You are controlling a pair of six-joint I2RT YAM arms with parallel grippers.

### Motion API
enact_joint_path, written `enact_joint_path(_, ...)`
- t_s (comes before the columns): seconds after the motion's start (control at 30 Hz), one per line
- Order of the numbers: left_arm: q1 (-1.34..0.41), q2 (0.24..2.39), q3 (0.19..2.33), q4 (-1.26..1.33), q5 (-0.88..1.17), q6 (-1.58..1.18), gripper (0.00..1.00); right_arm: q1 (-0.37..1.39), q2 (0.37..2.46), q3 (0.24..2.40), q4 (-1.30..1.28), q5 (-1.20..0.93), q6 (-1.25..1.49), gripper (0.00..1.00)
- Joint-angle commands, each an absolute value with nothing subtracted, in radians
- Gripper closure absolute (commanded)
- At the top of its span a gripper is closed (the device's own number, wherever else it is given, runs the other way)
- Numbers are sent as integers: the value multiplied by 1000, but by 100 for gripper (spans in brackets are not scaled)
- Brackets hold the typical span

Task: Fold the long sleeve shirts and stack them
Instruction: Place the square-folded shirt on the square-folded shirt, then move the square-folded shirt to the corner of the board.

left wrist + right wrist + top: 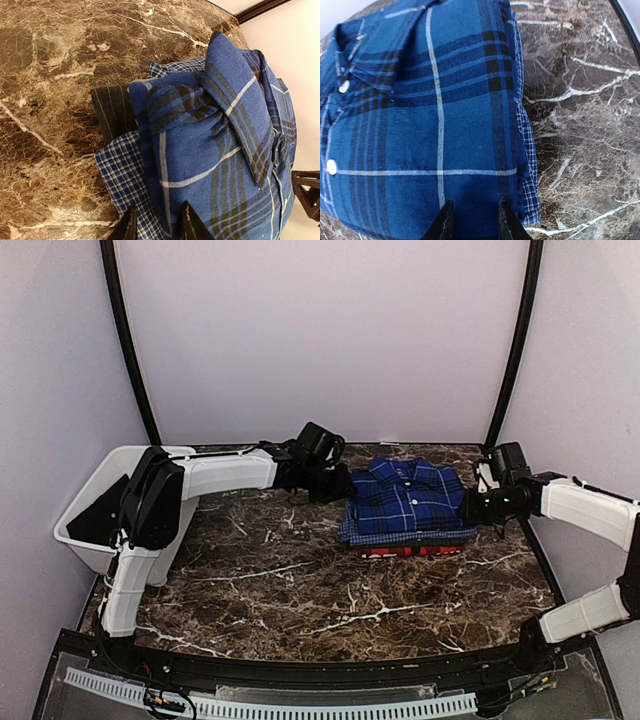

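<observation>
Four folded long sleeve shirts lie stacked at the back middle of the table. The deep-blue plaid shirt is on top, the lighter blue fine-check shirt is under it, and a red shirt shows at the bottom front edge. My left gripper is at the stack's left edge, with its jaws apart over the plaid and the fine-check. My right gripper is at the stack's right edge, open over the plaid. The fine-check edge shows beside it.
A dark pinstriped cloth sticks out under the plaid near the collar. A white bin with dark contents stands at the table's left side. The brown marble table shows in front of the stack.
</observation>
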State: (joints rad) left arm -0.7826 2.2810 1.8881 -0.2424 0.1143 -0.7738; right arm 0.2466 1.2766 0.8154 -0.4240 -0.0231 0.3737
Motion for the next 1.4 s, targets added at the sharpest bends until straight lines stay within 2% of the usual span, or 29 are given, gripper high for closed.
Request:
enact_joint_path(0.0, -773, 2248, 1887, -288, 105, -746, 71, 247, 1188, 805, -430, -9, 393, 67)
enact_joint_path(0.13, -771, 2220, 1906, -318, 99, -715, 61, 284, 1126, 802, -478, 16, 403, 56)
enact_joint_path(0.23, -770, 2173, 1895, -333, 84, -686, 49, 334, 1070, 787, -502, 43, 426, 42)
enact_joint_path(0.3, -770, 2133, 1870, -328, 76, -672, 46, 373, 1045, 780, -514, 54, 451, 35)
enact_joint_path(0.4, -772, 2070, 1791, -302, 66, -655, 44, 454, 1028, 776, -526, 69, 494, 17)
enact_joint_path(0.57, -771, 1935, 1665, -259, 32, -638, 39, 588, 1029, 790, -566, 135, 571, 4)
enact_joint_path(0.6, -771, 1918, 1623, -253, 26, -635, 25, 610, 1027, 789, -570, 146, 585, 2)
enact_joint_path(0.67, -771, 1863, 1564, -227, 15, -634, 20, 646, 1021, 781, -571, 160, 616, 1)
enact_joint_path(0.87, -771, 1681, 1387, -187, -42, -638, 18, 768, 1038, 750, -567, 203, 709, 1)
enact_joint_path(0.9, -771, 1663, 1348, -183, -46, -639, 9, 787, 1049, 745, -565, 215, 725, 1)
enact_joint_path(0.97, -771, 1614, 1295, -173, -48, -644, 2, 821, 1070, 734, -551, 225, 751, 2)
enact_joint_path(1.37, -771, 1346, 1060, -187, -123, -661, 1, 910, 1232, 662, -352, 230, 856, 2)
